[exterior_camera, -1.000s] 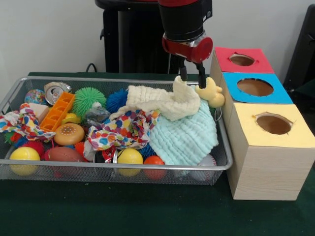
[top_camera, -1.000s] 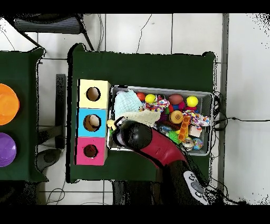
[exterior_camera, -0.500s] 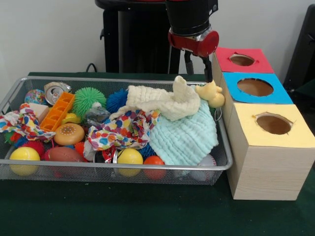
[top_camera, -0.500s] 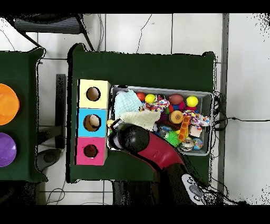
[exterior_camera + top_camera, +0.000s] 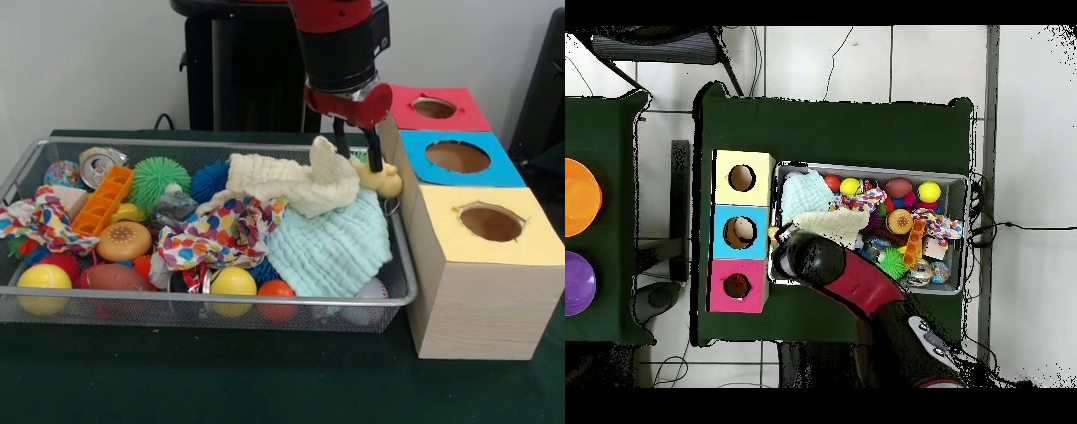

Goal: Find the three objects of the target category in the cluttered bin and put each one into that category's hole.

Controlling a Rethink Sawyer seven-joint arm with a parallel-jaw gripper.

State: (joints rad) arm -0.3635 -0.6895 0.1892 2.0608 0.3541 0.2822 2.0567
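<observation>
The wire-mesh bin [image 5: 221, 300] is full of toys and cloths; it also shows in the overhead view [image 5: 875, 170]. A pale yellow soft toy [image 5: 384, 179] lies at the bin's far right rim, against the blue-topped box. My gripper [image 5: 357, 155] is open just above it, one finger on each side of the toy's top. In the overhead view the arm [image 5: 820, 262] covers the gripper, and the toy [image 5: 777, 233] peeks out beside it. The red-topped hole [image 5: 433, 107] is behind and to the right, and shows in the overhead view too [image 5: 737, 286]. The orange striped and brown toys are in view.
Blue-topped hole [image 5: 457, 156] and yellow-topped hole [image 5: 491, 223] stand in the same row of boxes. A cream cloth [image 5: 291, 181], a mint cloth [image 5: 331, 243] and a spotted cloth [image 5: 225, 234] cover the bin's middle. Balls, an orange tray [image 5: 101, 201] and a can lie left.
My gripper has moved right, toward the boxes, and then come down over the pale yellow toy. The toy has sunk lower, and the cloths have not moved.
</observation>
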